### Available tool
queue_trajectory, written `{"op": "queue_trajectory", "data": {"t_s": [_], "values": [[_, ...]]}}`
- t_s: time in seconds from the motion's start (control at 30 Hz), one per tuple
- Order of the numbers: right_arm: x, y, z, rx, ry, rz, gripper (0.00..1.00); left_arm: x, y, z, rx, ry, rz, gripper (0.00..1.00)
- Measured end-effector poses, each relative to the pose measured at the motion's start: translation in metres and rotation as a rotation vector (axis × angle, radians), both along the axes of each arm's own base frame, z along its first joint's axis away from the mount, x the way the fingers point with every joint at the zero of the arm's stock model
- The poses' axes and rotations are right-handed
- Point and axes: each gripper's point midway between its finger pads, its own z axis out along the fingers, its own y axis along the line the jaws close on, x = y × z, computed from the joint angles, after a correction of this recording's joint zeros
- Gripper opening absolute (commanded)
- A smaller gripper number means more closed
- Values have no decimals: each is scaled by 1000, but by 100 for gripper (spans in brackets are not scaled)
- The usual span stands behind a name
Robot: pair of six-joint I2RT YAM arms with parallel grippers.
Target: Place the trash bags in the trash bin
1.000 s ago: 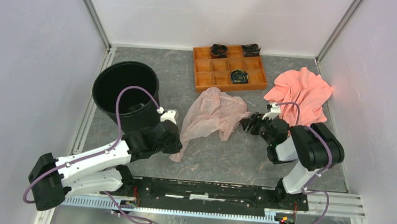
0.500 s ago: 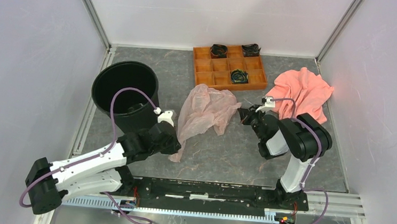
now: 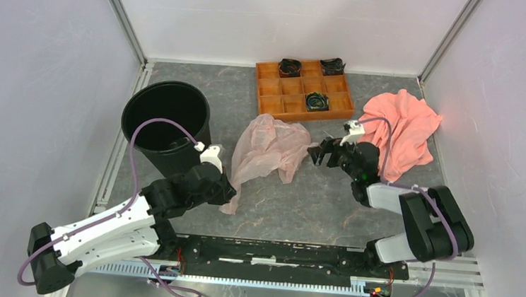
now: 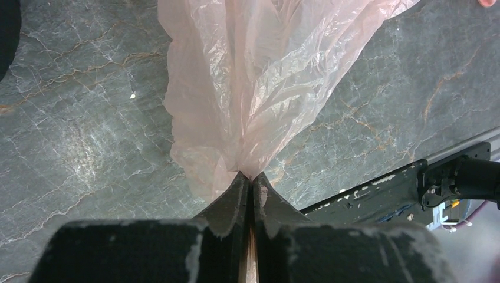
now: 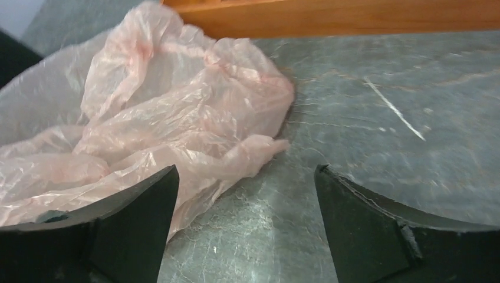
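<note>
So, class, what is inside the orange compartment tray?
Three dark rolled bundles, each in its own compartment of the orange tray. Nothing covers it; the floor beneath each bundle is hidden.

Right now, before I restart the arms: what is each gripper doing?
Left gripper: shut on the pink plastic bag.
Right gripper: open, holding nothing.

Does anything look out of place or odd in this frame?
Nothing is damaged or spilled. The bag lies crumpled on the table, outside the bin, its near corner pinched by the left gripper. The right gripper stands open beside it. A thin white streak marks the table nearby.
</note>
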Motion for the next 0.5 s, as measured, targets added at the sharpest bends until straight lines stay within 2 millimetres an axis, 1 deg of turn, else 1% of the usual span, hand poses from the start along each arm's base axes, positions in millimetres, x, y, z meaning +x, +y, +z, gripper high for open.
{"op": "queue_trajectory", "data": {"t_s": [0.07,0.13,0.2,0.3,0.33,0.47,0.5], "values": [[2,11,-7,-35,32,98,94,0,0,2,-6,-4,0,9],[6,21,-6,-69,11,196,98,0,0,3,-10,-7,0,9],[2,25,0,-87,-41,257,98,0,0,3,-10,-7,-1,9],[-2,23,2,-103,-83,286,98,0,0,3,-12,-8,-1,9],[1,22,0,-103,-77,285,98,0,0,4,-12,-9,-1,9],[27,21,-6,-63,-24,266,98,0,0,4,-16,-11,-2,9],[31,22,-8,-48,-10,267,96,-1,0,4,-16,-11,-2,9]]}}
